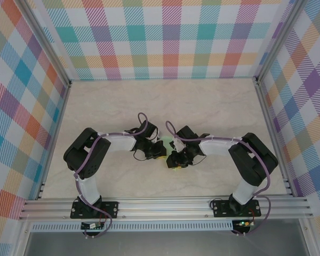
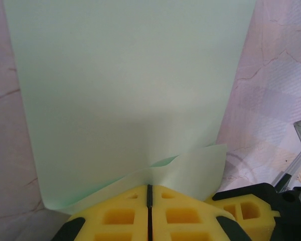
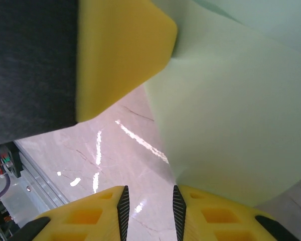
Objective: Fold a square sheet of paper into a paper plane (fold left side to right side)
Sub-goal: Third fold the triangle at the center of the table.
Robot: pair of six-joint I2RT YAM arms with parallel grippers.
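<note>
The square sheet of paper (image 2: 125, 90), pale green and plain, lies on the table with its near edge curled up. My left gripper (image 2: 149, 188) is shut on that lifted edge, its yellow jaws pressed together with the paper pinched between them. In the right wrist view the sheet (image 3: 236, 115) rises to the right, held by the left gripper's yellow finger (image 3: 120, 50). My right gripper (image 3: 149, 193) is open, with bare table between its jaws and the paper's edge touching the tip of its right finger (image 3: 205, 211). From above, both grippers (image 1: 161, 152) (image 1: 174, 159) meet at mid-table.
The marble-look tabletop (image 1: 160, 101) stretches behind the arms to checked walls (image 1: 165, 37) on three sides. An aluminium rail (image 1: 165, 205) runs along the near edge. The two arms' elbows (image 1: 85, 152) (image 1: 253, 157) stand to either side.
</note>
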